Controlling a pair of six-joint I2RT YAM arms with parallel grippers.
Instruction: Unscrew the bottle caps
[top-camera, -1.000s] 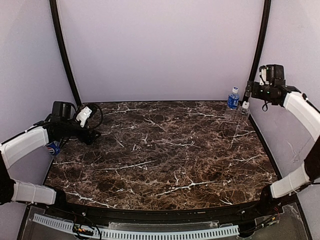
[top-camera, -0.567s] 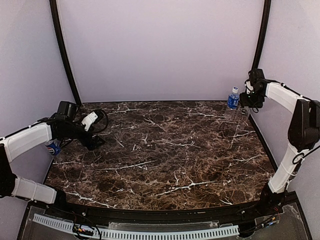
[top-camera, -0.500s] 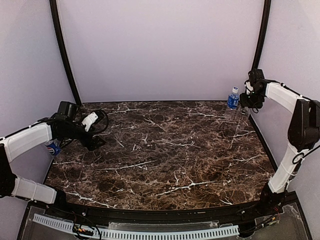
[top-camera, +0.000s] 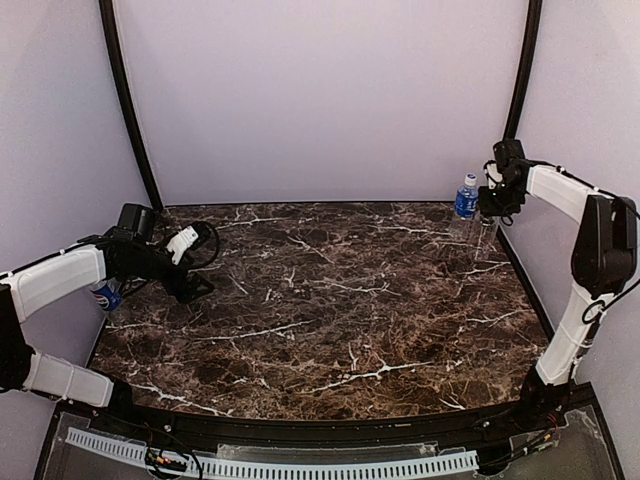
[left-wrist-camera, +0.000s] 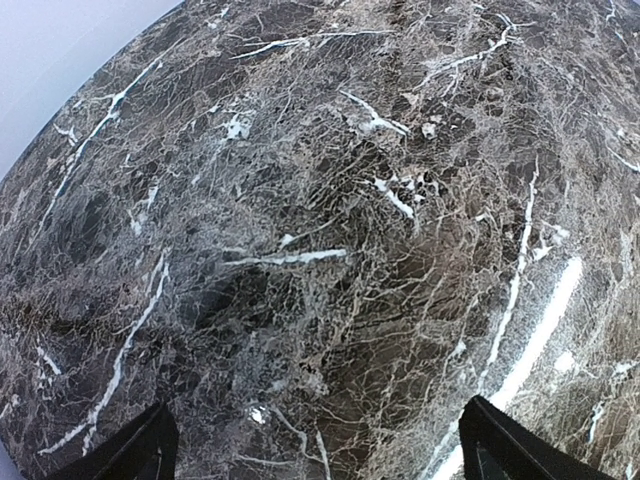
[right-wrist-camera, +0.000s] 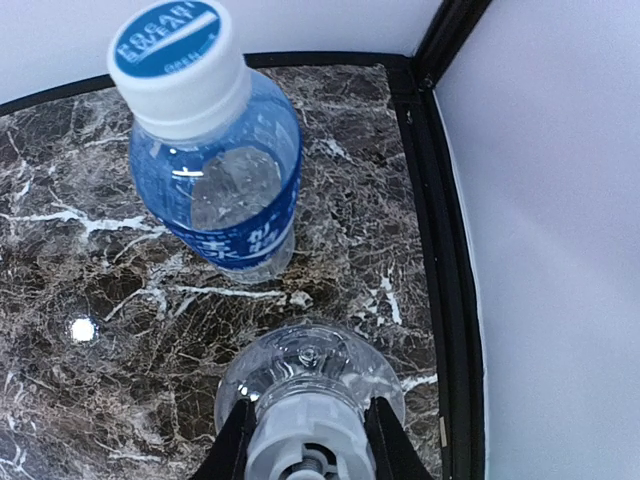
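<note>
In the far right corner stand two bottles. The plain clear bottle sits right under my right gripper, whose fingers are shut on its white cap. Beside it stands a blue-labelled bottle with its white cap on; in the top view this labelled bottle is just left of the right gripper. A third bottle with a blue label peeks out behind my left forearm, its cap hidden. My left gripper hovers open over bare marble, fingertips wide apart.
The dark marble table is bounded by lilac walls. A black frame post runs along the table's right edge close beside the plain bottle. The third bottle stands at the left table edge.
My right arm came down from a raised pose onto the plain bottle, and its jaws closed on the cap. The left gripper drifted slightly right, still open.
</note>
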